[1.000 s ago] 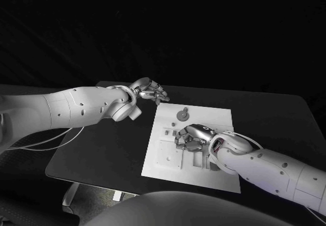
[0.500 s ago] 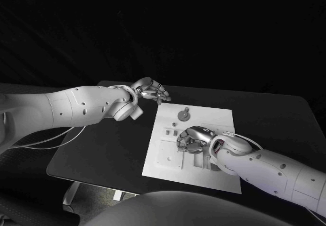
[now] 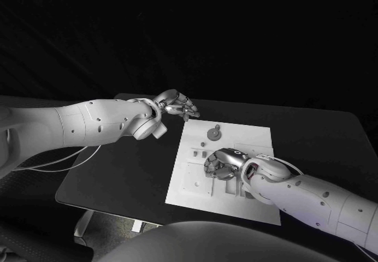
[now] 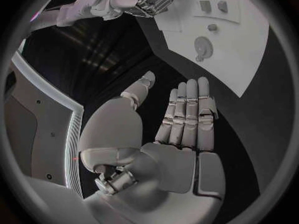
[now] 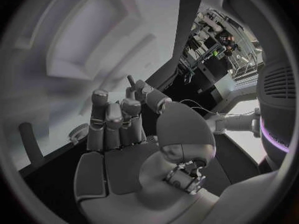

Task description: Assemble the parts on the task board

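Your right hand [image 3: 221,163] sits low over the middle of the task board [image 3: 236,132], fingers curled above the parts, and the right wrist view shows a thin dark pin-like part [image 5: 131,81] standing up between the thumb and a fingertip, so I judge it pinched there (what lies under the palm is hidden in the head view, so treat that as likely, not certain). The risk is a tilted part: if you push it down off-line with its hole, it may jam or skid out of the pinch and roll across the board. A hard press could also slide the board on the black table [image 3: 118,169], since nothing pins it. Your left hand [image 3: 176,103] hangs just off the board's far left corner, empty, fingers straight and side by side with the thumb apart; it steadies nothing. Mind the round knob-like part [image 3: 213,132] near the far edge: a wide sweep of either hand might knock it.
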